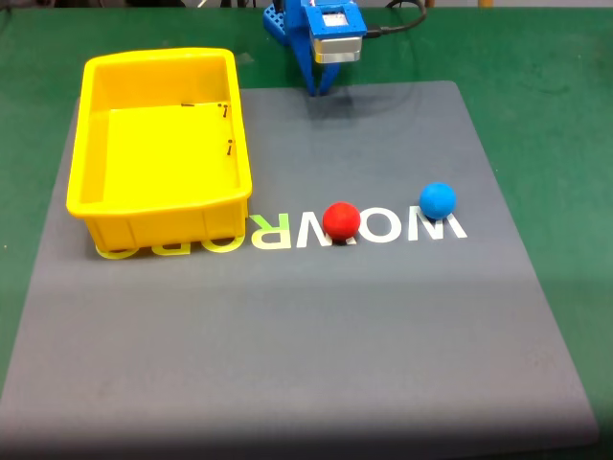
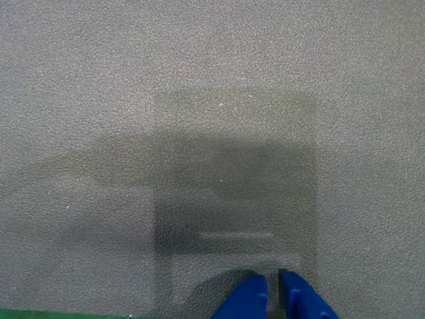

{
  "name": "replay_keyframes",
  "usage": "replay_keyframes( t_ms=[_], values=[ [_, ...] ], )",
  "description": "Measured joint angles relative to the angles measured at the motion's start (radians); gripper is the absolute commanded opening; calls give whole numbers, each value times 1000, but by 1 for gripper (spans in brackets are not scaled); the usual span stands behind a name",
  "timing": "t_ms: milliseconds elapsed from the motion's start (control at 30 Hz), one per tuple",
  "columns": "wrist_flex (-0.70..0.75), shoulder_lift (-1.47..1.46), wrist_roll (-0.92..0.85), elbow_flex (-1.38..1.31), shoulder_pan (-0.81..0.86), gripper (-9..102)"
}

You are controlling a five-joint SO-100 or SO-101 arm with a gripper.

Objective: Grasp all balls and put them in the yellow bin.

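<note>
I've got the gripper (image 1: 320,92) parked at the far edge of the grey mat (image 1: 287,335), tips down, and in the wrist view the two blue fingers (image 2: 246,299) sit almost together with a thin gap, holding nothing. Both balls lie nearer the camera than the tool in the fixed view: the red ball (image 1: 341,219) almost straight out from it, the blue ball (image 1: 438,199) off to the right. The bin (image 1: 86,192) sits on the left, empty. I reckon red is the shorter reach, so I'd push straight out along the mat, opening as I go.
</note>
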Motion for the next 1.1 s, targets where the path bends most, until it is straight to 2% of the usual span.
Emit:
replay_keyframes(
  t_ms=[167, 467, 667, 900, 1100],
  values=[
    [26, 0, -95, 0, 31, 0],
    [29, 3, -114, 0, 34, 0],
    [-11, 3, -89, -2, 40, 27],
    [-130, 3, -133, -48, 25, 32],
    [-204, -75, -137, -184, -106, 32]
  ],
)
